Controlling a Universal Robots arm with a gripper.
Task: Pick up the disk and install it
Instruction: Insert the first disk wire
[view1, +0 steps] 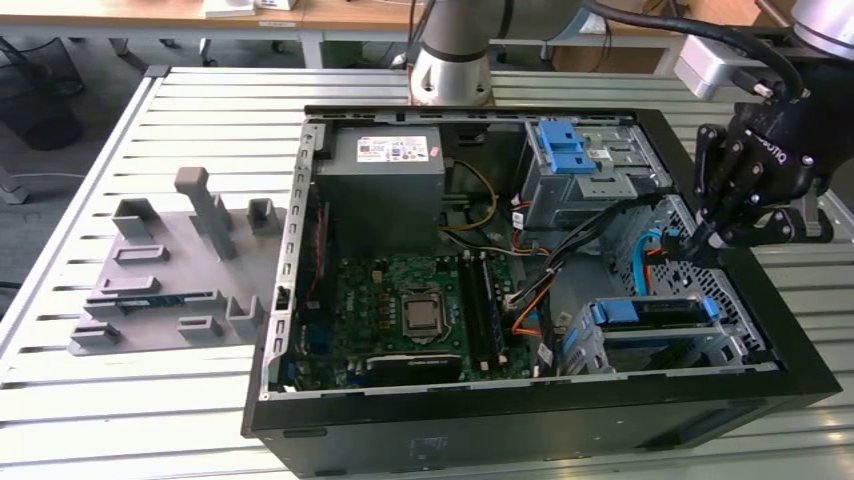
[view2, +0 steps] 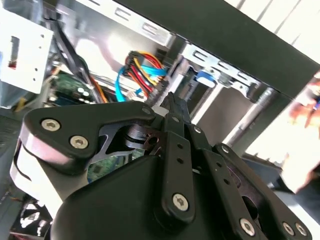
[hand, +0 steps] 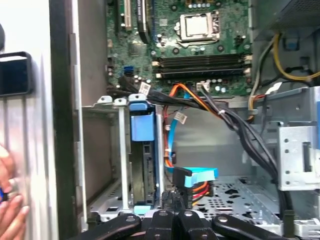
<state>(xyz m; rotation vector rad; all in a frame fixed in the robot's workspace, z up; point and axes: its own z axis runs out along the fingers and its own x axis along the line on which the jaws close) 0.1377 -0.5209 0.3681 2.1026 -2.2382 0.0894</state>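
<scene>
Inside the open black computer case (view1: 534, 400), near its front corner at the exterior view's right, the flat silver-metal disk in its blue plastic bracket (view1: 650, 312) sits upright in a grey metal drive cage (view1: 721, 345); the first wrist view shows it edge-on (hand: 142, 150). Above the case wall hangs the black gripper (view1: 694, 240), apart from the disk; its jaws look drawn nearly together with nothing between them, though the angle is poor. I judge the disk rigid, fairly heavy, shock-sensitive; best held by its bracket edges.
</scene>
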